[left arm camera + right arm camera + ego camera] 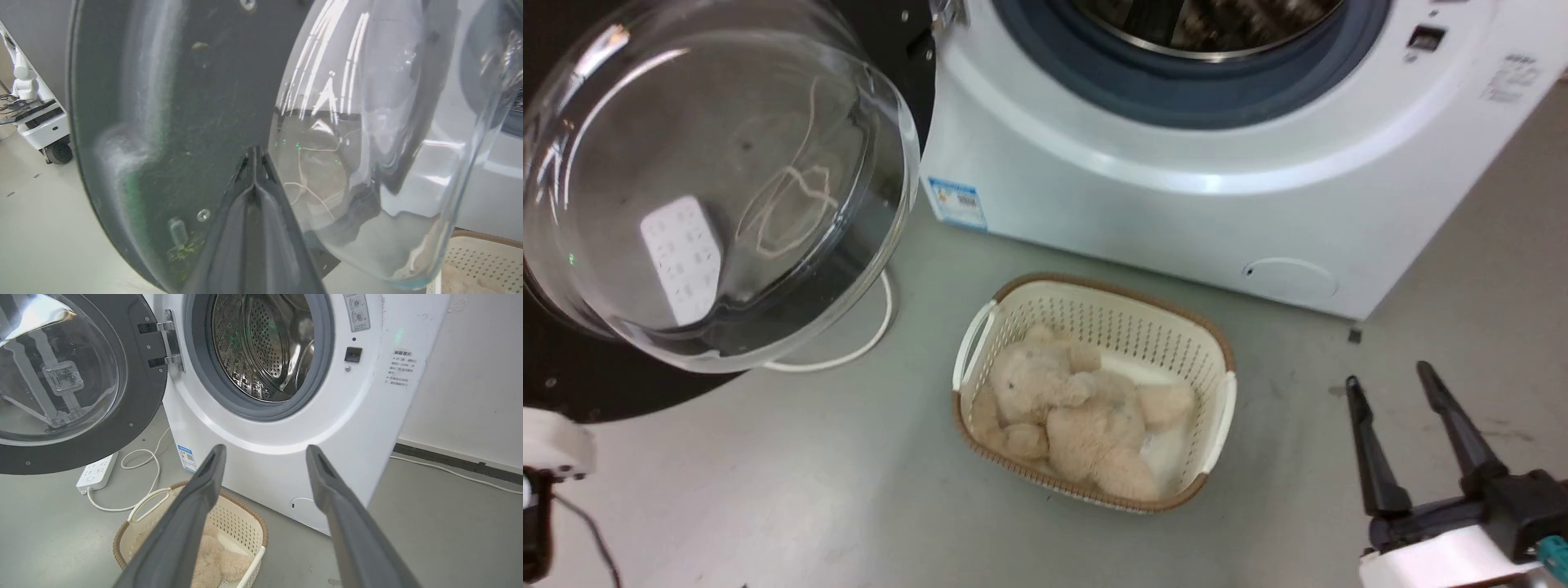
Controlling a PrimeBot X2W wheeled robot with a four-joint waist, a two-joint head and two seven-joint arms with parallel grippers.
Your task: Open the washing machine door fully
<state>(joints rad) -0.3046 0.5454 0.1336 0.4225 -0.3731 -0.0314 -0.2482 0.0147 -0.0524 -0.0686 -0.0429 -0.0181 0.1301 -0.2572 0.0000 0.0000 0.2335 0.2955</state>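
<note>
Looking at washing machine door (711,196) swung well out to L of the white machine (1176,204), hung on metal hinge (171,343) at L edge of the opening; glossy black inner face w/ clear bulging glass bowl turned toward the robot; perforated steel drum (265,347) fully exposed behind grey seal. L gripper (254,153) w/ fingers pressed together, nothing between them, tips up against door's black face just beside the glass bowl; can't tell if actually touching. R gripper (1387,374) low at R in head view, well apart from door & machine, fingers spread wide, holding nothing, above bare grey floor (768,490). On floor in front of machine: cream perforated basket (1111,287) w/ brown rim, beige plush toy (1070,408) lying inside; near machine's front, small gap between. Below the open door: white power strip (97,473) flat on floor, white cord (876,336) looping beside it. Blue-and-white sticker (957,200) at machine's lower L corner; small round flap (1290,278) low on front, R side.
</note>
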